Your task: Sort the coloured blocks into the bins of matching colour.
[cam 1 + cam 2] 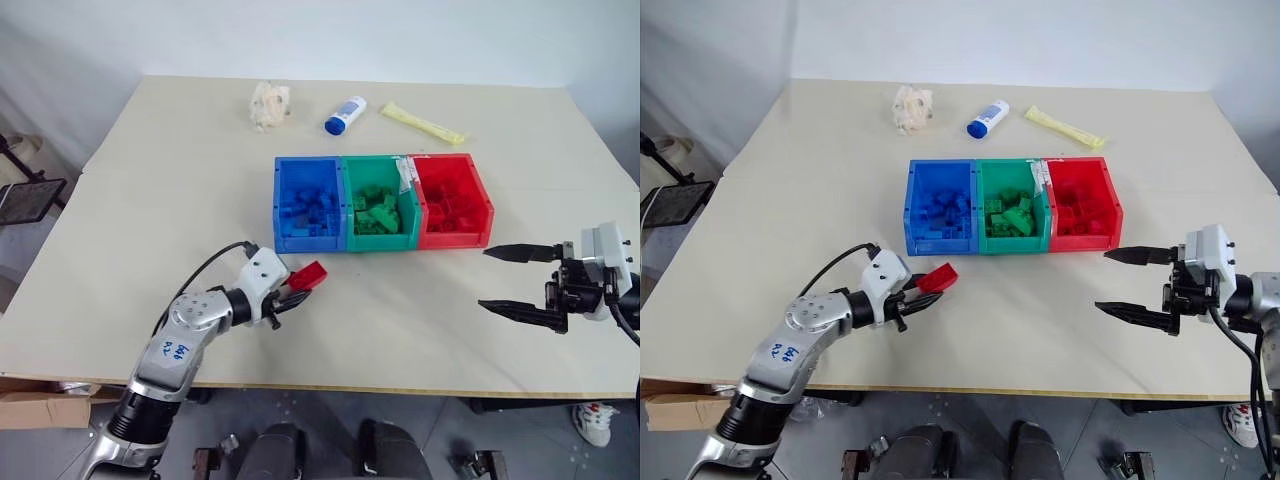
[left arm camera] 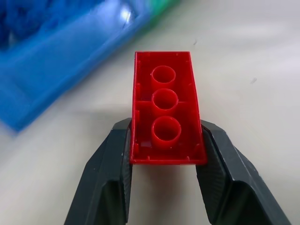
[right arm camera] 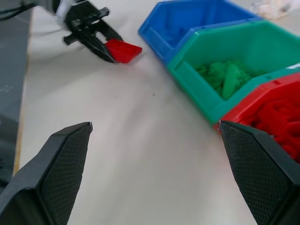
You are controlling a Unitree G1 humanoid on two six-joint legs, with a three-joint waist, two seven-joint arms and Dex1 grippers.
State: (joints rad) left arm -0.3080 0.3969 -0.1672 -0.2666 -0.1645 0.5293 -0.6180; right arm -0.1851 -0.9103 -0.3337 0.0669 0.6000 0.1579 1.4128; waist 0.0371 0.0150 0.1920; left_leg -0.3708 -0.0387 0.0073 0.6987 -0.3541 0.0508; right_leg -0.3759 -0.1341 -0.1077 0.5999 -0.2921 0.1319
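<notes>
The cream surface (image 1: 150,230) carries three joined bins in a row: the blue bin (image 1: 307,206) on the left, the green bin (image 1: 378,208) in the middle, the red bin (image 1: 453,203) on the right, each holding bricks of its own colour. Near the blue bin, the left gripper (image 1: 296,287) has its jaws clamped on a red brick (image 2: 166,117), hollow underside showing. The right gripper (image 1: 515,280) hangs near the red bin, jaws wide and empty. At the far edge lie a white bottle (image 1: 345,115) with a blue cap, a yellow packet (image 1: 422,124) and a crumpled wrapper (image 1: 269,104); no writing on them is legible.

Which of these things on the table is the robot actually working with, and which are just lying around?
Part of the job:
- red block, gripped by the left gripper
- blue bin, green bin and red bin, each holding blocks of its colour

Just lying about:
- white bottle
- yellow packet
- crumpled wrapper
</notes>
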